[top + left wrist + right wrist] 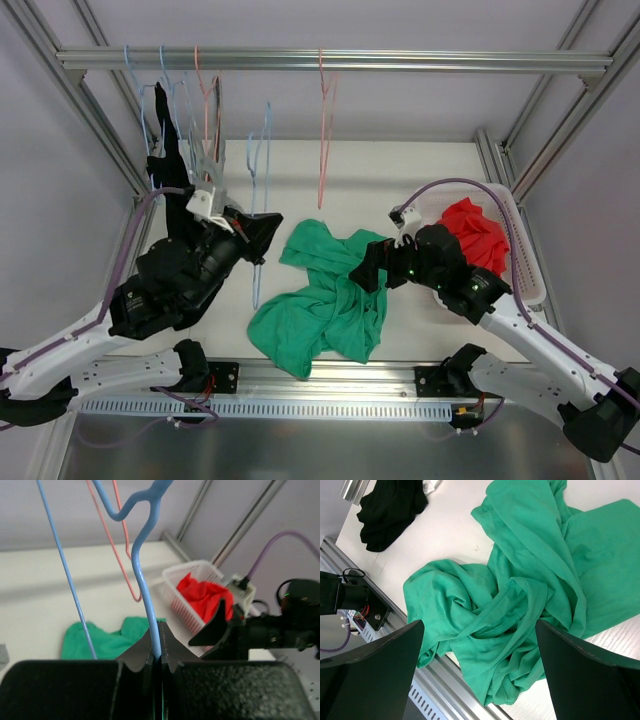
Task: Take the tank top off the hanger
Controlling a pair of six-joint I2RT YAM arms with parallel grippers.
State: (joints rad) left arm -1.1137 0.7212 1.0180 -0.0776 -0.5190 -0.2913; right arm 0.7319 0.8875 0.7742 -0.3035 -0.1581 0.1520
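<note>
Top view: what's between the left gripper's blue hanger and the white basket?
The crumpled green tank top, with the open right gripper over its right edge; the top view shows it.

You see the tank top (520,575) as soft, matt green cloth, creased all over. The hanger (145,605) looks like smooth, glossy blue plastic. The basket (176,597) is white plastic mesh, the table (400,170) matt white, the rail (400,60) brushed metal, the right fingers (375,670) matt black.
</note>
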